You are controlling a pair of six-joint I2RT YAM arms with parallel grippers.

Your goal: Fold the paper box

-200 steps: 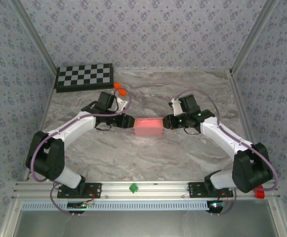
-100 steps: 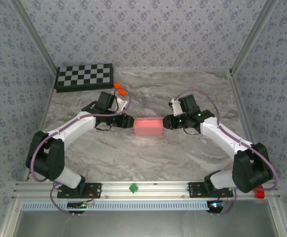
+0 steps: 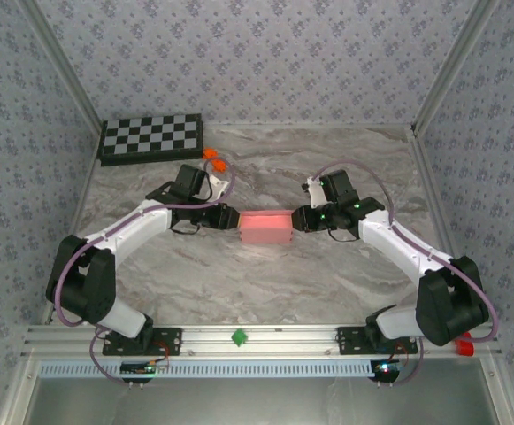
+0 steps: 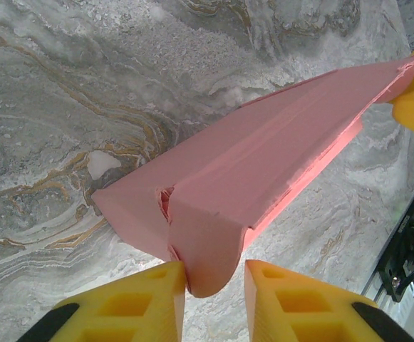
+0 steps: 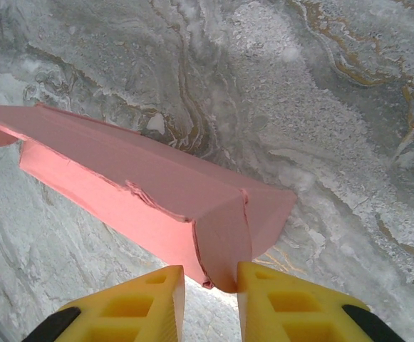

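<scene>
Checkerboard [image 3: 150, 137]: lies flat at the far left corner of the marbled table [image 3: 265, 283], close to the wall.
Orange piece [image 3: 212, 158]: small, on the table just right of the checkerboard's near corner; too small to tell its kind.
Left arm [image 3: 141, 226]: reaches from its base at the near left towards the table's middle.
Left gripper [image 3: 233, 218]: at the left end of the paper box [image 3: 266, 227]. In the left wrist view its yellow fingers [image 4: 132, 303] stand narrowly spaced, closing on the box's rounded end flap but not yet clamped on it, with table showing beside the right one.
Green marker [image 3: 238, 336]: on the near rail, between the two arm bases.
Paper box: pink card, partly folded into a long low shape. It lies at the table's centre between the two grippers, long axis running left to right.
Right gripper [image 3: 298, 219]: at the box's right end. In the right wrist view the end flap sits between its yellow fingers [image 5: 292, 303], touching the one on that picture's right; a sliver of table shows beside the other, so whether it is clamped cannot be told.
Right arm [image 3: 398, 243]: reaches inward from the near right.
Red piece [image 3: 463, 345]: at the rail's right end.
</scene>
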